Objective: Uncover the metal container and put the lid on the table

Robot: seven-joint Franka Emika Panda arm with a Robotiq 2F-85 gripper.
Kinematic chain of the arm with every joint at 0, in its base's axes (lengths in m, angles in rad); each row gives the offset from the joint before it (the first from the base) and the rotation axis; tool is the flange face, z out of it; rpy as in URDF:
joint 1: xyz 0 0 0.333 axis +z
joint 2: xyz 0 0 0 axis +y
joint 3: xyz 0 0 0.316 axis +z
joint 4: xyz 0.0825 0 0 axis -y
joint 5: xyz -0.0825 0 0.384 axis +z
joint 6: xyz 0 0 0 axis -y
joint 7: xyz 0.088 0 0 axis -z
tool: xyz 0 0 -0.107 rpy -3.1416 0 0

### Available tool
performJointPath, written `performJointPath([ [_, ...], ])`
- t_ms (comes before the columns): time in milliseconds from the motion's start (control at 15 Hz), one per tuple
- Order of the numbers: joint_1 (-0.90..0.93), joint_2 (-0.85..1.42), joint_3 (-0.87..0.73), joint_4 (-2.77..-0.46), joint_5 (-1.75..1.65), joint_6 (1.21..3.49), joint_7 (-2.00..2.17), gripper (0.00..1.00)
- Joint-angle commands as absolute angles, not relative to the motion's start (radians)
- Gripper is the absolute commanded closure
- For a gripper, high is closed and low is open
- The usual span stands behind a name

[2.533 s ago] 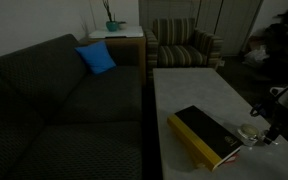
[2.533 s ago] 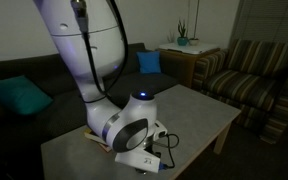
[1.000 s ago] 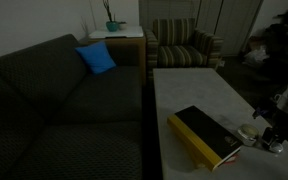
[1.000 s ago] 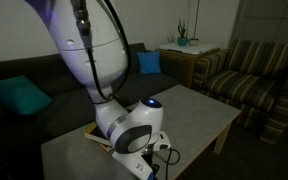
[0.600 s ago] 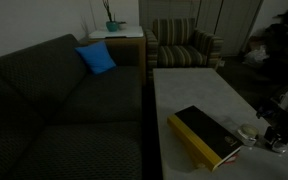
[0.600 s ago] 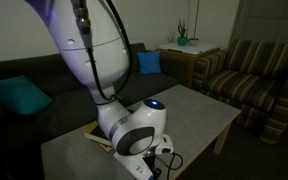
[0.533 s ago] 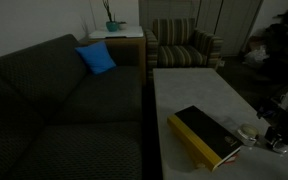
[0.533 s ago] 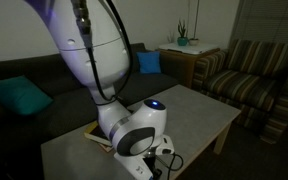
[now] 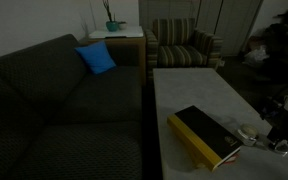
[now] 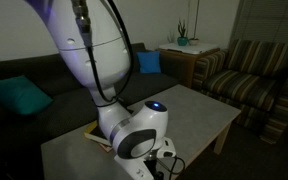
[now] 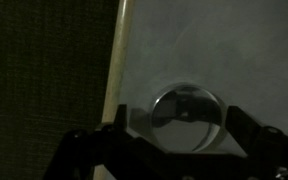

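Observation:
In the wrist view the lid (image 11: 189, 117), a small domed shiny disc, lies on the pale table (image 11: 214, 45) close to its edge. My gripper (image 11: 184, 132) is open, one finger on each side of the lid and neither pressing on it. In an exterior view the gripper (image 9: 280, 140) hangs low at the far right over the lid (image 9: 281, 148). The metal container (image 9: 249, 131) stands just beside it, next to the book. In an exterior view the bulky wrist (image 10: 134, 135) hides the gripper, the lid and the container.
A black-and-yellow book (image 9: 204, 135) lies on the table (image 9: 184, 90) near the container. A dark sofa (image 9: 64, 110) with a blue cushion (image 9: 96, 58) runs along the table's long side. A striped armchair (image 9: 184, 45) stands beyond the far end. A cable (image 10: 169, 160) trails by the wrist.
The gripper moved down and away from the container with the lid, then its fingers spread apart and let the lid go on the table.

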State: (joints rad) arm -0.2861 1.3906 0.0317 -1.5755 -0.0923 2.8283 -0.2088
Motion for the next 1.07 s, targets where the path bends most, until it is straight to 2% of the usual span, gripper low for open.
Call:
performJointPath([
  [0,-0.262,1.298,0.002,-1.722,-0.085,2.888,-0.194,0.00],
  [400,-0.194,1.134,-0.057,-2.000,-0.093,3.065,-0.150,0.00],
  [1000,0.099,0.981,-0.259,-2.225,-0.078,3.208,-0.041,0.00],
])
